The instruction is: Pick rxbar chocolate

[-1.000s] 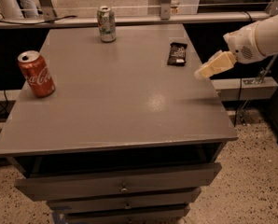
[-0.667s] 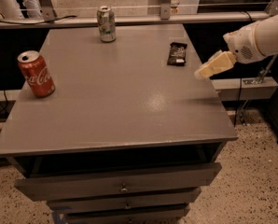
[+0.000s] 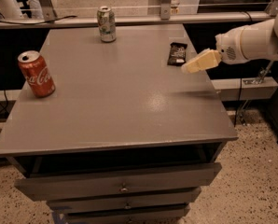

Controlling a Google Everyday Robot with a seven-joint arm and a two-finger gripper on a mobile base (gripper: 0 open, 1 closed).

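The rxbar chocolate (image 3: 177, 53) is a small flat bar in a dark glossy wrapper with pale print. It lies flat near the right edge of the grey table top (image 3: 120, 92), toward the back. My gripper (image 3: 190, 67) comes in from the right on a white arm, with pale fingers pointing left and down. It hovers just right of and slightly in front of the bar, apart from it, and holds nothing that I can see.
A red Coca-Cola can (image 3: 36, 73) stands at the left edge of the table. A green-and-white can (image 3: 106, 24) stands at the back middle. Drawers (image 3: 122, 185) are below the top. A rail and dark shelf run behind the table.
The gripper has moved slightly left, closer to the bar. The bar and both cans have not moved.
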